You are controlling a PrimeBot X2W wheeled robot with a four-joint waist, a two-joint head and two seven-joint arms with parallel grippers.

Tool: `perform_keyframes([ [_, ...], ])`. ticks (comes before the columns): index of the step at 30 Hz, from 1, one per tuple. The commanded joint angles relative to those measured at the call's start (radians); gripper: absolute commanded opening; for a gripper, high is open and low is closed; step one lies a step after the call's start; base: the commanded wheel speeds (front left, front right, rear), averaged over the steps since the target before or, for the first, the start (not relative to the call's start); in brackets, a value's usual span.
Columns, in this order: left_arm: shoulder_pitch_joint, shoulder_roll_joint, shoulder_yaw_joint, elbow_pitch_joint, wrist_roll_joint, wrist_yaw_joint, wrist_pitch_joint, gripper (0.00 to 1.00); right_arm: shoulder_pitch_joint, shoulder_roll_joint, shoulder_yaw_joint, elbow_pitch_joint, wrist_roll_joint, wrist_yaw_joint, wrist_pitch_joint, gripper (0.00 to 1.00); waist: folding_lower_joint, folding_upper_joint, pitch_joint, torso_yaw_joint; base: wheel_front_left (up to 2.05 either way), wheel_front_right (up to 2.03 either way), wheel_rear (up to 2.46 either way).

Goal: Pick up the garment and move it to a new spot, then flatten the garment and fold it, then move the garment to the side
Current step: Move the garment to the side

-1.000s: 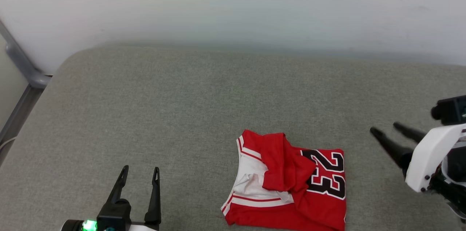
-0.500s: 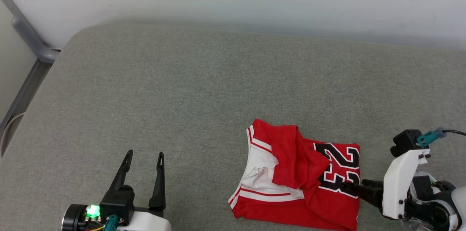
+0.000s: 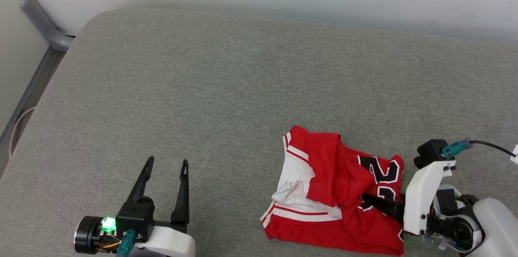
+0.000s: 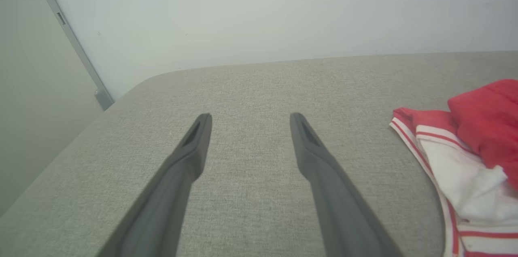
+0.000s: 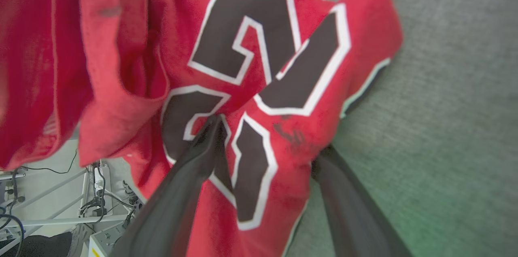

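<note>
Head view: garment point(image 3: 332, 176) lies rumpled at lower right on the grey cushion point(image 3: 210, 87). The left end effector point(image 3: 168, 160) at lower left is spread wide and holds nothing. Left wrist view: garment at right edge. Right wrist view: the right end effector point(image 5: 270, 135) is splayed, one finger atop the "23" and the other's tip under the hem.

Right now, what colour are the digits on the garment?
Black with white outlines, on the red garment; the right wrist view shows the digits best.
</note>
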Motion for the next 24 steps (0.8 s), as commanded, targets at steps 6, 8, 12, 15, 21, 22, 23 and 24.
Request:
perform_keyframes([
  [6, -0.003, -0.002, 0.01, 0.007, 0.005, 0.0, -0.002, 1.0, -0.017, -0.036, 0.099, 0.021, 0.018, -0.002, -0.093, 0.0, 0.0, 0.0, -0.01, 0.002, 0.0, 0.0, 0.0],
  [8, 0.003, -0.003, 0.01, 0.009, 0.006, 0.001, -0.002, 1.0, -0.035, -0.054, 0.12, 0.009, 0.022, -0.002, -0.127, 0.0, 0.0, 0.0, -0.017, 0.0, 0.0, 0.0, 0.0],
  [12, 0.012, -0.004, 0.012, 0.009, 0.008, 0.002, -0.002, 1.0, -0.079, -0.102, 0.159, -0.036, 0.002, -0.002, -0.209, 0.0, 0.0, 0.0, -0.032, -0.012, 0.0, 0.0, 0.0],
  [15, 0.021, -0.003, 0.014, 0.007, 0.007, 0.004, -0.002, 1.0, -0.101, -0.144, 0.204, -0.074, -0.037, -0.001, -0.266, 0.0, 0.0, 0.0, -0.043, -0.026, 0.0, 0.0, 0.0],
  [21, 0.038, -0.001, 0.023, 0.0, 0.006, 0.006, -0.002, 1.0, -0.149, -0.237, 0.281, -0.159, -0.115, -0.001, -0.313, 0.0, 0.0, 0.0, -0.061, -0.074, 0.0, 0.0, 0.0],
  [22, 0.04, -0.001, 0.024, -0.002, 0.005, 0.007, -0.002, 1.0, -0.154, -0.248, 0.286, -0.171, -0.122, -0.001, -0.316, 0.0, 0.0, 0.0, -0.062, -0.085, 0.0, 0.0, 0.0],
  [23, 0.042, -0.002, 0.025, -0.005, 0.004, 0.007, -0.002, 1.0, -0.158, -0.256, 0.289, -0.183, -0.125, -0.001, -0.316, 0.0, 0.0, 0.0, -0.064, -0.097, 0.0, 0.0, 0.0],
  [24, 0.043, -0.002, 0.027, -0.008, 0.004, 0.008, -0.002, 1.0, -0.162, -0.265, 0.293, -0.193, -0.126, -0.001, -0.312, 0.0, 0.0, 0.0, -0.064, -0.11, 0.0, 0.0, 0.0],
])
